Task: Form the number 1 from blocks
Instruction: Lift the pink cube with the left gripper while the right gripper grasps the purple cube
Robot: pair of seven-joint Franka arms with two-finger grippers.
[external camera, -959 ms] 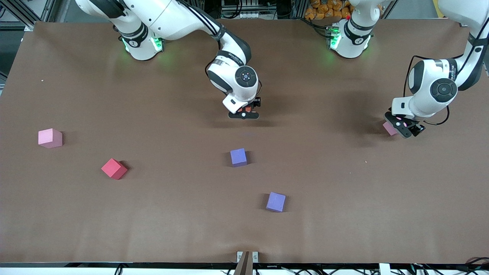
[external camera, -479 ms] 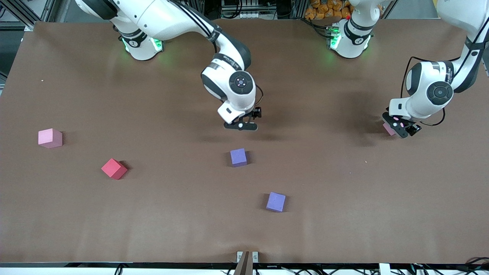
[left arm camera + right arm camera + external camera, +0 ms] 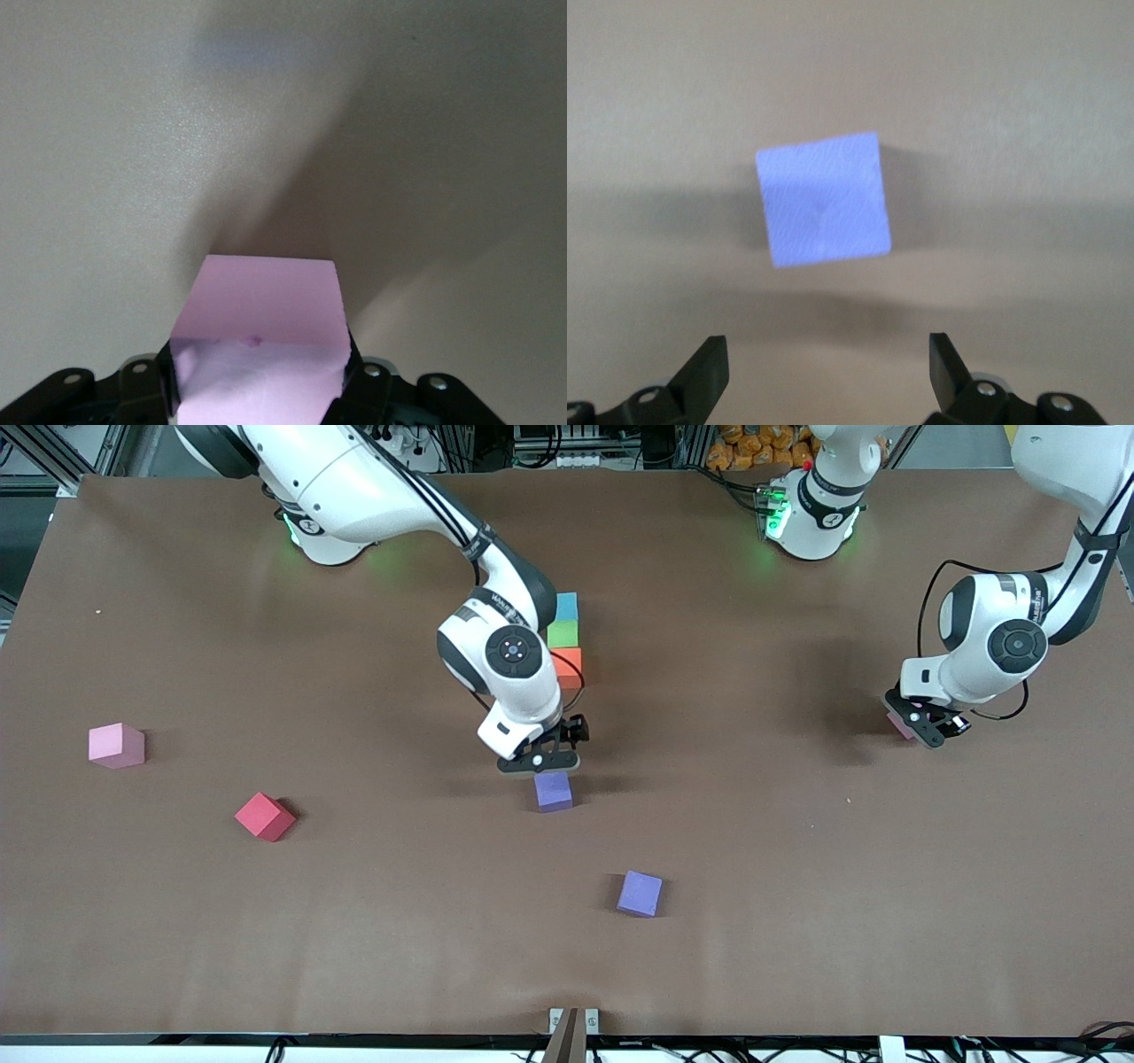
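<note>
Right end effector (image 3: 540, 761) now over purple block (image 3: 553, 790)

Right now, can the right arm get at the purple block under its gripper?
Probably yes. The right gripper hangs open just over that purple block, and nothing stands between them; the wrist view shows the block's top bare ahead of the spread fingers.
</note>
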